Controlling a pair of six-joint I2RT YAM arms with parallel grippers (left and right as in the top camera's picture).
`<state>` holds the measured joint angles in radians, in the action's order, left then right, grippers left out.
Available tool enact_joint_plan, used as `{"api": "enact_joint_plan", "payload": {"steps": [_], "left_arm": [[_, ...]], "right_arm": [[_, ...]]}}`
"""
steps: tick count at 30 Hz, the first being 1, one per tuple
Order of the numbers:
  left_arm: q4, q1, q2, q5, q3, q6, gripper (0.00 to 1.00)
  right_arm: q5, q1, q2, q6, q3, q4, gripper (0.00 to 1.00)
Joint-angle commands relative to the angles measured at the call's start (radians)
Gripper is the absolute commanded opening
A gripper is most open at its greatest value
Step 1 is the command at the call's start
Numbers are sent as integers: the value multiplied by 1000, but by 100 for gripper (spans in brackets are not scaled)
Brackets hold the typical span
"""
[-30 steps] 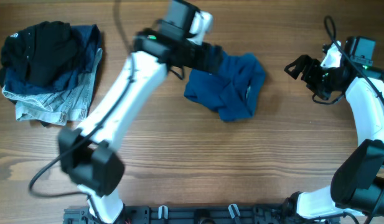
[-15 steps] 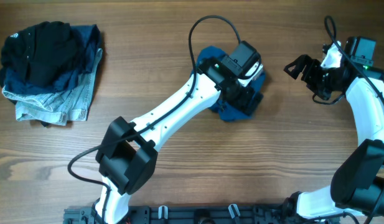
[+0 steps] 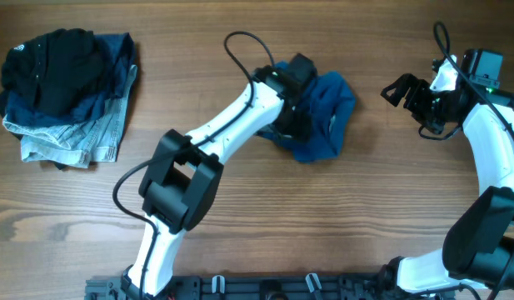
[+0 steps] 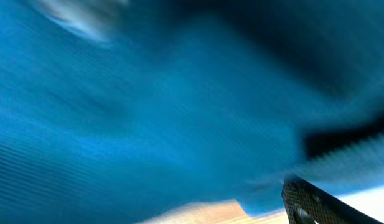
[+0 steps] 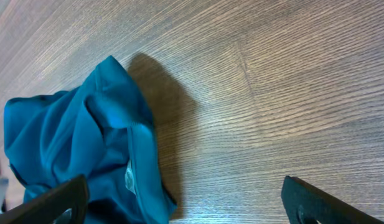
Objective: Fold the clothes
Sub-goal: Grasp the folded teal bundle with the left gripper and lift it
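The clothes lay bunched under the left end effector, likely for grasping; its opening was unclear. The right end effector hung wide, empty.

Nothing legible in any view: no brand, number or sign. On the black garment, top of the pile at far left, a small pale mark is too small to read. On the clothes, a pale strip at the fold (maybe a tag) shows no letters. Left wrist view: blurred blue fabric, a dark gripper finger and a bit of table.
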<state>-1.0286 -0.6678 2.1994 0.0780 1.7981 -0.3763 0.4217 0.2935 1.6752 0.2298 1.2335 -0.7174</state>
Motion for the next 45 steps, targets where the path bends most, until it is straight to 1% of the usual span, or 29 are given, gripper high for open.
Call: {"api": "enact_joint_plan", "payload": {"steps": [1,3,10,15,18,20,21,22,24,25,27,28,29,30,33,36,37,40,42,45], "left_arm": [[40,72,50,-84,-1,-24,96],[73,113,67,-84,-1,-21,100],[240,243,137,-85,-1,-8,100],[315,324,136,-108,0,189,100],[287,345,116,-158,0,236,100],[259,346,83,-159,0,264,100],[245,343,63,-158,0,255,100],[226,336,36,-158,0,220,100],[195,328,-9,-158,0,143,100],[166,322,-43,-146,0,76,100],[125,314,-97,-60,0,-4,100],[107,303,-135,17,0,-10,100],[103,293,-157,26,0,-4,100],[104,274,-180,26,0,50,100],[114,193,-198,26,-1,417,100],[114,106,-161,24,-1,659,100],[119,80,-144,16,-1,712,100],[136,9,-84,-40,-1,819,100],[155,-30,-48,-122,-1,843,100],[198,-56,-6,-222,-1,845,100]], "right_arm": [[-11,-2,-22,-24,19,-3,99],[-11,-2,-22,-24,19,-5,99],[-11,-2,-22,-42,19,-5,100],[-11,-2,-22,-47,19,-5,99],[-11,-2,-22,-47,19,-5,100],[-11,-2,-22,-46,19,-2,99],[-11,-2,-22,-46,19,0,99],[-11,-2,-22,-45,19,1,99],[-11,-2,-22,-45,19,1,99],[-11,-2,-22,-45,19,1,99],[-11,-2,-22,-45,19,2,99],[-11,-2,-22,-46,19,3,99],[-11,-2,-22,-45,19,3,99],[-11,-2,-22,-45,19,5,99],[-11,-2,-22,-47,19,7,99],[-11,-2,-22,-45,19,6,99],[-11,-2,-22,-45,19,6,100],[-11,-2,-22,-45,19,6,99],[-11,-2,-22,-46,19,6,100],[-11,-2,-22,-46,19,7,100]]}}
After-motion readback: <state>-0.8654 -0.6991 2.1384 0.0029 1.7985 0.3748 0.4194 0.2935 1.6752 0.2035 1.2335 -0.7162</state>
